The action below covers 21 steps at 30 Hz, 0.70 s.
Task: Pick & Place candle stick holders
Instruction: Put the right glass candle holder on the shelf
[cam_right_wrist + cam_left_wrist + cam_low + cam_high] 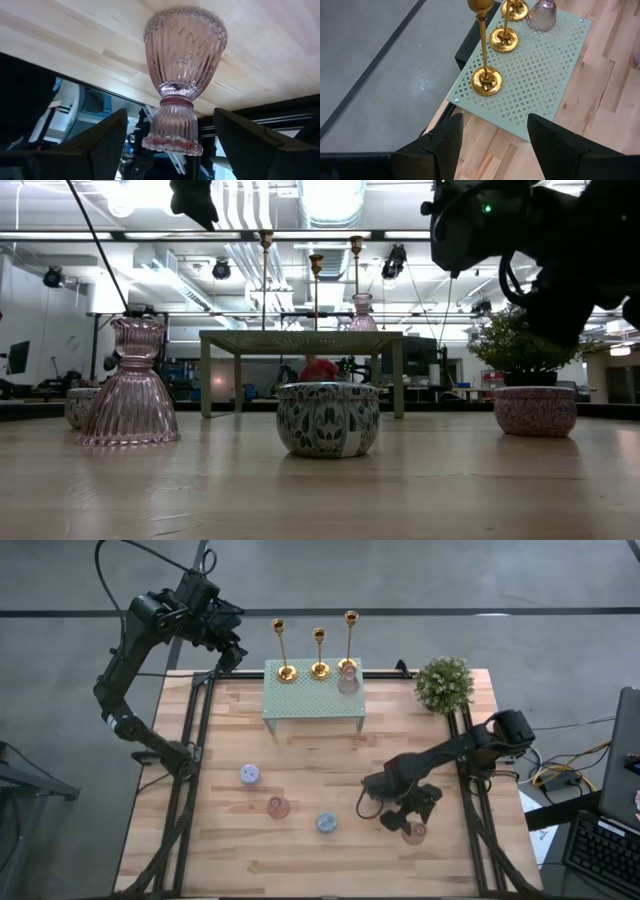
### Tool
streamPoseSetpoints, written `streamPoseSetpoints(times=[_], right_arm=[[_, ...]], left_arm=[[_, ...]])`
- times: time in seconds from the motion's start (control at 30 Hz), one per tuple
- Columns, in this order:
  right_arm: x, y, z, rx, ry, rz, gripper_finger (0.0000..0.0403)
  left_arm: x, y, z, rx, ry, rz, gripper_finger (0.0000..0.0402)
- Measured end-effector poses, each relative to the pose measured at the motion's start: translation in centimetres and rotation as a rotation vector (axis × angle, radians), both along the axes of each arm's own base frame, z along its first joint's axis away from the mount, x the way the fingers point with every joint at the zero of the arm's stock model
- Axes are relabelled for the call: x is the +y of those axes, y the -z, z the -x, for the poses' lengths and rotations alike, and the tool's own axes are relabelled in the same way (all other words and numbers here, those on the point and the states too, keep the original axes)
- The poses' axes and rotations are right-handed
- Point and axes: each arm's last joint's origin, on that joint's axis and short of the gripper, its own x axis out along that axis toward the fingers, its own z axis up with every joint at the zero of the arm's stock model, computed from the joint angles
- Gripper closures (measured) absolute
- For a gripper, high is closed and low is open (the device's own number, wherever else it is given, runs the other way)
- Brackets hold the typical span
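Candle stick holders (319, 652): all three gold ones stand in a row on the back edge of the little green perforated stand (310, 705), around 12 o'clock on the table (300, 840). A pink glass holder (348, 681) sits touching or just beside the right-hand one.

Left gripper (492, 135): up at about 11 o'clock, off the table's back-left corner, fingers about half open, pointed at the nearest candlestick (485, 60). Holding nothing.

Right gripper (167, 135): low near 4 o'clock, jaws apart on either side of a ribbed pink glass candle holder (180, 75), not clamped as far as I can tell.

Handling: my guess is stiff metal, light, top-heavy and tippy, slick polished finish. I'd pinch the thin stem low, just above the flared base.

Other stuff: a patterned tin (328, 418), a pink pot (535, 410), a small plant (444, 683).

Writing/brands: nothing readable anywhere.
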Motion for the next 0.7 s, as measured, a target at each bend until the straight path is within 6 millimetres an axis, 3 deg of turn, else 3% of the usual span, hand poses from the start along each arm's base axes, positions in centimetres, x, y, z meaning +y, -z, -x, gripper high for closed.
streamPoseSetpoints(times=[0.7], right_arm=[[0.89,0.14,0.16,0.000,-0.023,-0.004,0.0147]], left_arm=[[0.00,0.00,0.00,0.000,0.000,0.000,0.0177]])
